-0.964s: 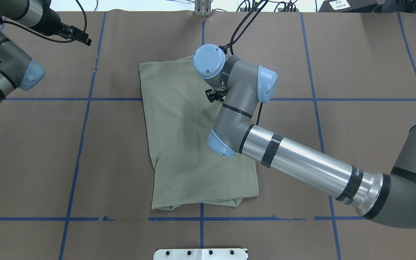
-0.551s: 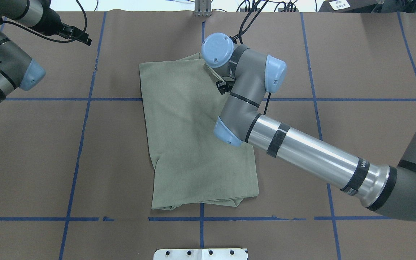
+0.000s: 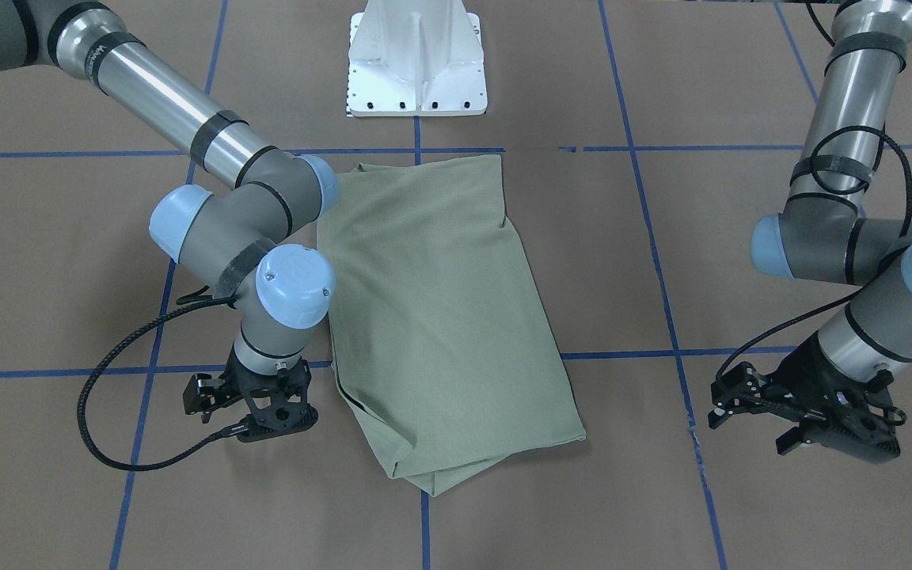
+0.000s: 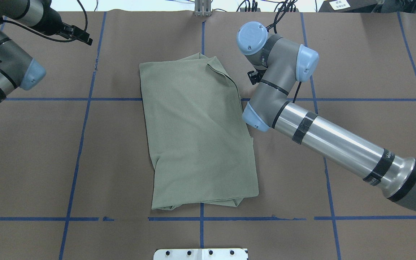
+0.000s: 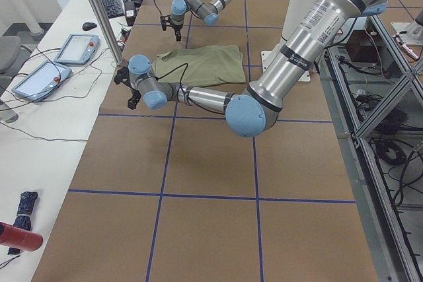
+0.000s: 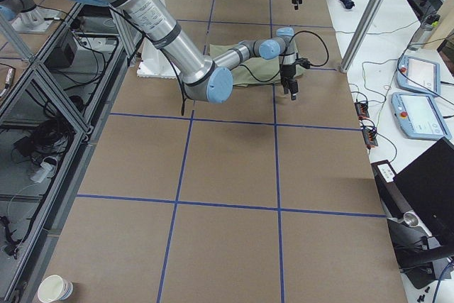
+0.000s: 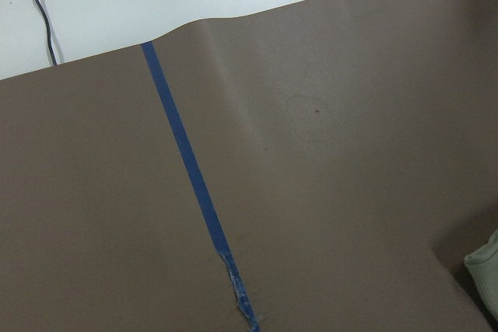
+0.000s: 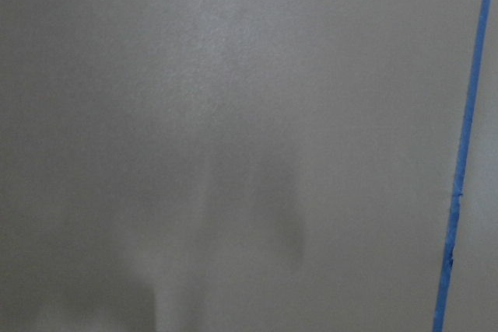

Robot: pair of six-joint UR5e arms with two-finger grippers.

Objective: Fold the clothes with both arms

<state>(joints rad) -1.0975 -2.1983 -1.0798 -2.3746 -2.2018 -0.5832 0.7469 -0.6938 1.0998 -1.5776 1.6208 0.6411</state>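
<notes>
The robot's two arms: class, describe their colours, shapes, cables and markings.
The right arm and left arm are silver tubes with grey joints, light-blue round caps and black bands. A black cable loops along each. The right gripper and left gripper are black, two-fingered.

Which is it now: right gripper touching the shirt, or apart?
Apart. In the front-facing view, bare brown table shows between the right gripper and the shirt.

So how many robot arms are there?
2. The right arm reaches in beside the shirt, not touching it. The left arm is over the table's far left corner. None seem hidden.
</notes>
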